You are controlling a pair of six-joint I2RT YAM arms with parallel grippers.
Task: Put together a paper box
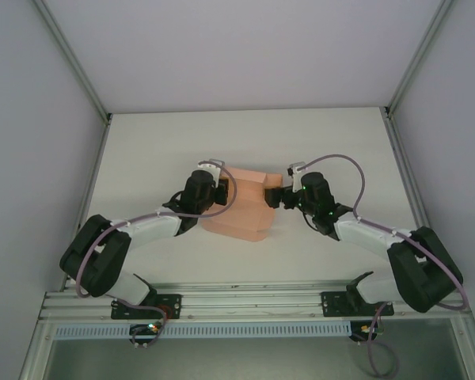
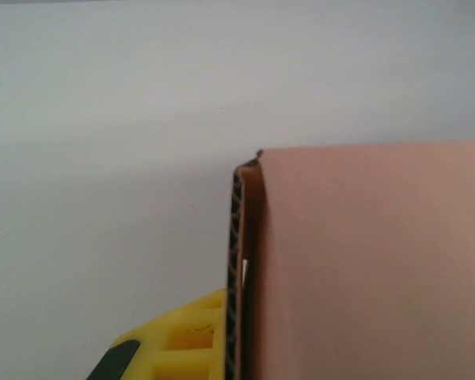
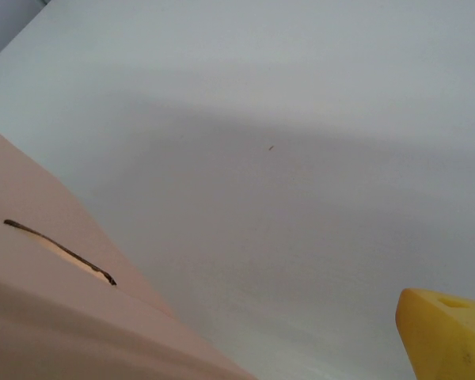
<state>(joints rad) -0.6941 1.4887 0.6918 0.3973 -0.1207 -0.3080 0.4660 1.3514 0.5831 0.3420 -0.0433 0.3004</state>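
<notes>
A yellow finger (image 2: 186,340) of the left gripper (image 1: 224,190) lies against the outer face of an upright wall of the salmon-pink paper box (image 1: 241,214), touching the wall's raw corrugated edge, as seen from the left wrist. Its partner is hidden behind the pink panel, so it cannot be told whether the pair is pinching the wall or merely resting on it.

From the right wrist, a yellow fingertip (image 3: 451,332) of the right gripper (image 1: 278,196) hangs over the white table (image 1: 332,142), apart from the box. The box's pink sheet, marked by a thin dark slit (image 3: 59,249), rises across the opposite lower corner of that view. The second finger is out of sight, but this gripper is open and grips nothing.

Seen from above, the left gripper meets the box's left side near its far corner. The right gripper meets the box's right side at a stepped notch in its outline. The box is held above the table between the two grippers. The left arm (image 1: 154,228) and the right arm (image 1: 364,233) angle in toward the box from either side.
</notes>
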